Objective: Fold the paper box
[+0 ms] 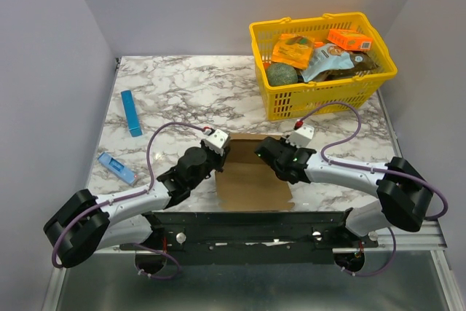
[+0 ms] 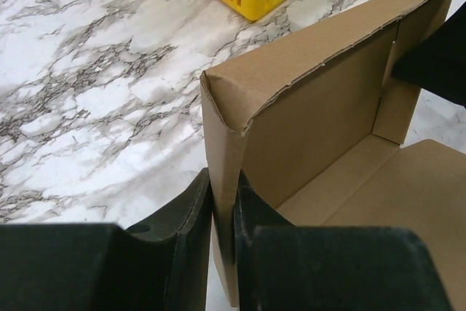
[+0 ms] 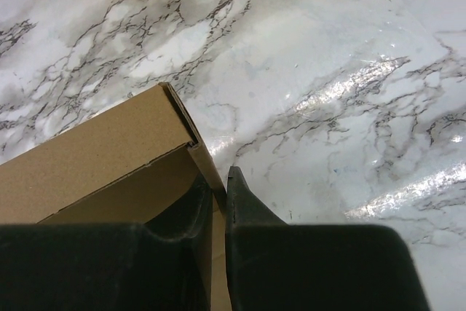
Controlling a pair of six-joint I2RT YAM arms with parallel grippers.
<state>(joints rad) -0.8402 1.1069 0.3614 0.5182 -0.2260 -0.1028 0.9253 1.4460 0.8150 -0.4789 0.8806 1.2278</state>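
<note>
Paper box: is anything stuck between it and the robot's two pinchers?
No, nothing visible is. The left gripper pinches the left wall of the paper box, and the right gripper pinches its right wall. The yellow basket stands beyond the box, apart from it.

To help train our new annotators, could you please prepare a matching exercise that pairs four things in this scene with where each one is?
Things:
1. paper box
2. yellow basket
3. long blue strip
4. left pincer

Places:
A. far right corner of the table
B. lying flat on the left side
C. clamped on the box's left wall
D. near middle, walls partly raised

Pairs: 1-D, 2-A, 3-B, 4-C
</note>
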